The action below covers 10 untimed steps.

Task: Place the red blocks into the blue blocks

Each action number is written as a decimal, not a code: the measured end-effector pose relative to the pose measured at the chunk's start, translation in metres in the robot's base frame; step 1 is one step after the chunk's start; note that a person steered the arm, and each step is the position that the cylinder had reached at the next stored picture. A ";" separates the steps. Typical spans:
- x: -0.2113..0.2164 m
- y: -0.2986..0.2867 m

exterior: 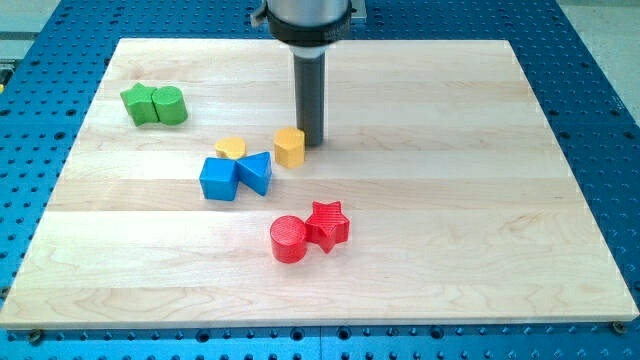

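Observation:
A red cylinder [288,239] and a red star [328,224] sit touching each other below the board's middle. A blue cube [218,179] and a blue triangular block [256,172] sit side by side above and to the left of them. My tip [312,139] rests on the board just right of a yellow hexagonal block [289,146], close to or touching it, and above the red blocks.
A second yellow block [231,148] sits just above the blue blocks. A green star-like block [139,104] and a green cylinder [170,104] sit together at the upper left. The wooden board [480,200] lies on a blue perforated table.

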State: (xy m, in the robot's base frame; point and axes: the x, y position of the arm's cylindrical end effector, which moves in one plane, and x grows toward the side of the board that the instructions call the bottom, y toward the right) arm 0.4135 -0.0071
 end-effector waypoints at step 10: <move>0.170 0.032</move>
State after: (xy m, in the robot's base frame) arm 0.5834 0.0252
